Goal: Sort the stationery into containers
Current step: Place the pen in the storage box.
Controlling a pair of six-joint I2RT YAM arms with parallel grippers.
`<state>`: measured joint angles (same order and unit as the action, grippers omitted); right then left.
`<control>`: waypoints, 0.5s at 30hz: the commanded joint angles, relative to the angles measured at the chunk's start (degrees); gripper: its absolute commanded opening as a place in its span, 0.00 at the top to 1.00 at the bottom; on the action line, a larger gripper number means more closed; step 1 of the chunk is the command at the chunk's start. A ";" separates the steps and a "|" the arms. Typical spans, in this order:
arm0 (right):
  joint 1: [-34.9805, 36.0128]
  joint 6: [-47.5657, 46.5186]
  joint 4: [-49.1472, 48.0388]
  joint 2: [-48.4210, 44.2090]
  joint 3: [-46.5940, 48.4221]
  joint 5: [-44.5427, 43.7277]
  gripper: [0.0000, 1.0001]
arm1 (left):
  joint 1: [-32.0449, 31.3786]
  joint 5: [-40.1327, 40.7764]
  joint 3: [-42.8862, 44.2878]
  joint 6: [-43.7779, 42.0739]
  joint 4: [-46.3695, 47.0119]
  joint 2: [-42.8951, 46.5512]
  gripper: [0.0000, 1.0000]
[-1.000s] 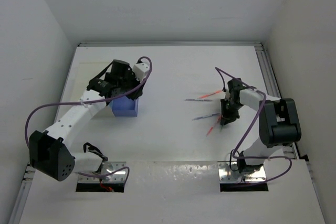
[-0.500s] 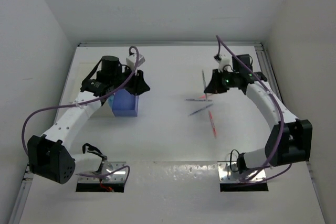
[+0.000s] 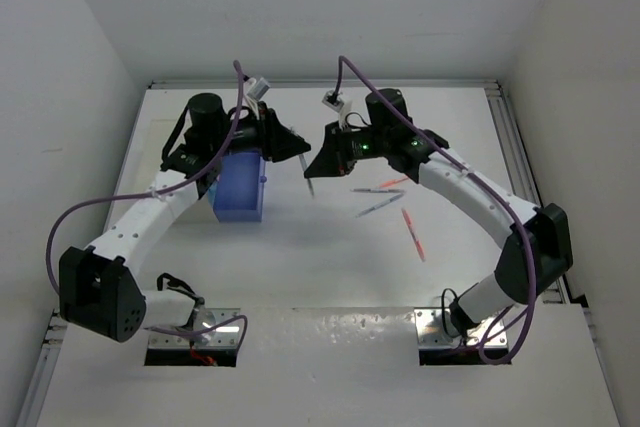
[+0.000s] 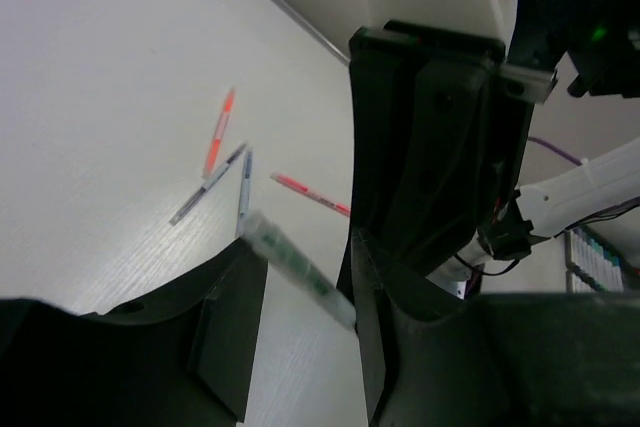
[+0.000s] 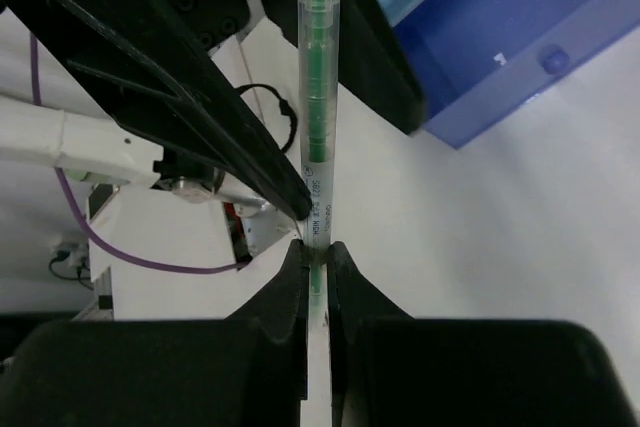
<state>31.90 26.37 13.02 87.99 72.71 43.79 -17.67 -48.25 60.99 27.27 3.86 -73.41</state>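
Nearest the front edge of the bench [image 3: 300, 267], right of centre, an orange-red thin pen [image 3: 412, 235] lies on its own. Just past it there's a little scatter of more loose thin pens [image 3: 375, 207], greyish and orange. Nobody's touching any of those. Over to the left, the blue translucent plastic drawer-box [image 3: 240, 190] sits about mid-bench, tucked in beside the left arm.

The bit that matters is just beyond that, around the middle. The right gripper [image 5: 318, 252] is pinched tight on one end of a clear plastic pen with a green core [image 5: 318, 97]. The pen sticks straight out from its fingertips, up off the bench, aimed at the left arm. The left gripper [image 4: 305, 287] is spread wide with nothing clamped. The pen's free end pokes diagonally through the gap between its fingers, and I can't tell if it touches either one.

So the pen's long axis runs gripper to gripper, and the left gripper is way closer to the box, which is just beside it toward the left edge. Looks like a handover to me. The left gripper needs to close across the barrel before the right one lets go, or the pen drops short of the box.
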 commanded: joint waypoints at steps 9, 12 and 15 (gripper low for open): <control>1.68 3.95 -5.46 1.93 3.93 1.65 0.97 | 0.44 -2.47 0.18 5.43 5.57 -1.04 0.97; -1.21 4.56 -4.67 1.23 2.36 1.21 0.74 | 3.43 -0.80 1.32 1.33 -1.70 -2.08 1.00; -6.13 3.78 -1.95 -0.18 -0.01 0.51 0.51 | 4.75 8.84 9.91 -14.84 -22.00 -5.95 1.00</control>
<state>30.74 30.04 10.79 89.95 73.60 44.71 -14.59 -47.48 64.38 26.41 -1.76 -76.38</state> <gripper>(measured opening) 0.464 0.183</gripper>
